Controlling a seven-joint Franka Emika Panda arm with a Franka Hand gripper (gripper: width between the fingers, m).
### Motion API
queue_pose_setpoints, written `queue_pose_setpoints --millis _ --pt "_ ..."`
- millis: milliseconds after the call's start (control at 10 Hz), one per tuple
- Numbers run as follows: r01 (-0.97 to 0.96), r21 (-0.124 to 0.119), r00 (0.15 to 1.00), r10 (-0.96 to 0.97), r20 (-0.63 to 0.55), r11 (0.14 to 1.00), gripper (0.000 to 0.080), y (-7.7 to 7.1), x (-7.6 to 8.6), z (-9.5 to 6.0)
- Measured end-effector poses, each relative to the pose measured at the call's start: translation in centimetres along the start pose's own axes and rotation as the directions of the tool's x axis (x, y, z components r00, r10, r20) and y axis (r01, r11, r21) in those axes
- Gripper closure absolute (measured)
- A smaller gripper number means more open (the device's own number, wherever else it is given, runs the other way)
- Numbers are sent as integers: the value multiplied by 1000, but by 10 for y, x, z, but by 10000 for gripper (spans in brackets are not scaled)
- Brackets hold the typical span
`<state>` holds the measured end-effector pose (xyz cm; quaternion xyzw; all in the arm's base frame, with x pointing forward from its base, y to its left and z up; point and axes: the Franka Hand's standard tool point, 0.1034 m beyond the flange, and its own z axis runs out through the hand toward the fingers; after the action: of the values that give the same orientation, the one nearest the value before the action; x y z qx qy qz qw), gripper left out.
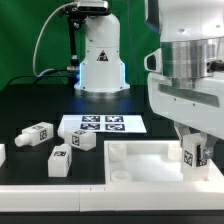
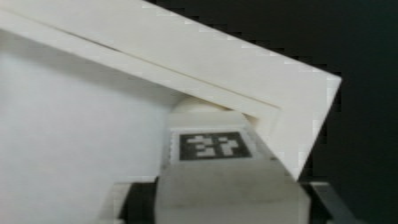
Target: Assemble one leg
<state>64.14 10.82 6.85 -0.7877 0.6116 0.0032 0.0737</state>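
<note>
The leg is held tight between the fingers of the gripper, at the panel corner.

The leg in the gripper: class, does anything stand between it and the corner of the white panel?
Nothing visible does. The leg, clamped in the gripper, sits at the panel's corner; the other legs lie off toward the exterior view's left.

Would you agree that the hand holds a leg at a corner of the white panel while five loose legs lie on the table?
Not quite: the exterior view shows three loose legs on the table, not five. The hand does hold a leg at the white panel corner.
</note>
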Motion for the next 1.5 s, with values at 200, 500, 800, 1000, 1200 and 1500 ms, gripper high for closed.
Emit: queue_pose_setpoints --millis 200,500,800,1000,1200,1500 --pt "-65 0 998 65 1 998 510 0 -2 0" --pt "-260 3 966 260 12 966 511 0 -2 0" --pt "-489 17 872 487 55 872 510 0 -1 1" --pt "-435 19 900 433 53 900 510 0 -1 2" --pt "-243 32 969 241 48 969 271 0 -1 1" --pt "-161 56 986 158 62 985 154 -9 -6 -27"
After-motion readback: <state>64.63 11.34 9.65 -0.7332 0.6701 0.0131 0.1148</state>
